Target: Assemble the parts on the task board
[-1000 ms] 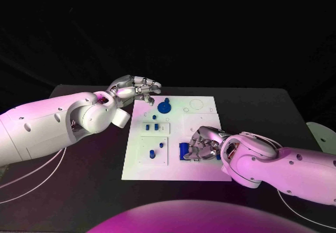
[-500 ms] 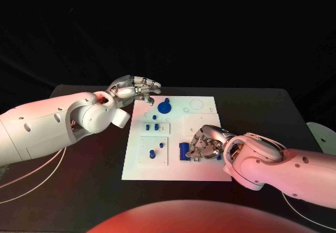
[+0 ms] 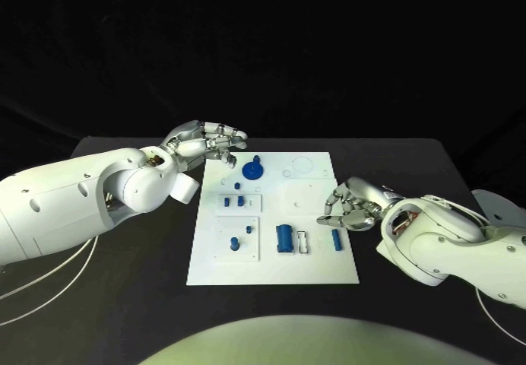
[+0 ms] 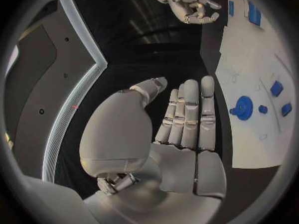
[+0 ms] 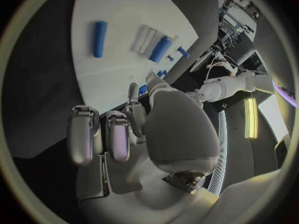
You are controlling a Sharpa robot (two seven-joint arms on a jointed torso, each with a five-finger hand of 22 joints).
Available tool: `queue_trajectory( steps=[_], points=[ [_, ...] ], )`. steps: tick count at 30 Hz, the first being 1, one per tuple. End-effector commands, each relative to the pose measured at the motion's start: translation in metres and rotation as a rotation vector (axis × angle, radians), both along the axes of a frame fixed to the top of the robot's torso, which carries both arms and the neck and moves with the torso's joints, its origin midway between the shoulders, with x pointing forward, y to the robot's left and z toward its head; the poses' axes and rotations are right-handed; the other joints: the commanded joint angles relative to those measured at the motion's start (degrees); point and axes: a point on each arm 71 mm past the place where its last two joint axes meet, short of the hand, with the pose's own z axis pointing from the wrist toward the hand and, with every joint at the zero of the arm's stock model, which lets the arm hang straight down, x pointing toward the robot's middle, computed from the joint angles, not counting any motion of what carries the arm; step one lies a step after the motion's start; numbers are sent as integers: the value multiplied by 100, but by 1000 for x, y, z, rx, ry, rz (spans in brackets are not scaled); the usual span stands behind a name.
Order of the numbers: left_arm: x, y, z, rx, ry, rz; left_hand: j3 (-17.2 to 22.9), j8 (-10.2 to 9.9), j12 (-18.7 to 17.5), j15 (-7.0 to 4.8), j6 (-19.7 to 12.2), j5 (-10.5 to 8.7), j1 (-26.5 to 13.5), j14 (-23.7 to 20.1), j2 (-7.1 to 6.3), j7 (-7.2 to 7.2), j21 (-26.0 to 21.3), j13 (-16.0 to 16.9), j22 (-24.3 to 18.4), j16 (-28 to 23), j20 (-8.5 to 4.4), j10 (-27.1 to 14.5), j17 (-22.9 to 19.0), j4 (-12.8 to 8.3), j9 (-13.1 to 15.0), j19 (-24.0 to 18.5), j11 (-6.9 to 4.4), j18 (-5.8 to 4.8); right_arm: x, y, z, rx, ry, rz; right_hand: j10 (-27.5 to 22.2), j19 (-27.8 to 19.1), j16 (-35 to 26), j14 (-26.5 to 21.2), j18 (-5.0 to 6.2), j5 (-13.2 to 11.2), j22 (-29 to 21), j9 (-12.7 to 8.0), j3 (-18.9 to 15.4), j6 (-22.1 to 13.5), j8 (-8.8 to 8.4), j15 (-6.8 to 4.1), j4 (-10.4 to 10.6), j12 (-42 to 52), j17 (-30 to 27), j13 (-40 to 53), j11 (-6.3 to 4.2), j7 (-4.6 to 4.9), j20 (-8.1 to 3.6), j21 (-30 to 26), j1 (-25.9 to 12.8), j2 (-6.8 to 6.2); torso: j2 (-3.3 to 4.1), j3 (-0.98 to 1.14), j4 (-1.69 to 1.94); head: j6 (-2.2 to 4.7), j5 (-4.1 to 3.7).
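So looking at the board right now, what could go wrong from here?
The right hand hovers with curled fingers, holding nothing, just beside the small blue cylinder lying loose on the task board; a low sweep could knock it off the near edge. The left hand sits close to the round blue part at the board's far corner and might bump it when it moves.

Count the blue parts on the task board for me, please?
8: a round part at the far end, a dot beside it, a pair mid-left, two pegs near-left, two cylinders by the right hand. Smaller ones may be hidden.
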Motion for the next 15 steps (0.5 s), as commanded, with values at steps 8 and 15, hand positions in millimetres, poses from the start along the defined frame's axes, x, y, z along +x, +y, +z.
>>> queue_trajectory(
  steps=[8, 15],
  points=[
    [-3, -5, 2, -17, -5, -18, 20, 30, 34, 10, -26, 26, -17, -35, 41, 6, -39, -8, 6, 28, -10, -50, -10, -7, 7, 38, 6, 54, -18, -30, -19, -160, -6, -3, -30, 248, -26, 524, -65, 46, 1243, -65, 27, -76, -112, 58, -3, -36, 1110, 39, 51, 41, 38, 13, 73, -29, -10, -13, -17, 29, -112],
    [-5, -6, 2, -20, -5, -23, 18, 31, 36, 10, -27, 24, -19, -35, 38, 6, -39, -8, 6, 29, -10, -50, -10, -9, 7, 38, 5, 54, -23, -33, -25, -170, -1, -14, -42, 232, -36, 519, -54, -171, 1231, -134, -173, 54, -174, 88, 20, -71, 1089, 19, 76, 55, 78, -31, -418, -7, -14, -23, -9, 27, -148]
  ],
)
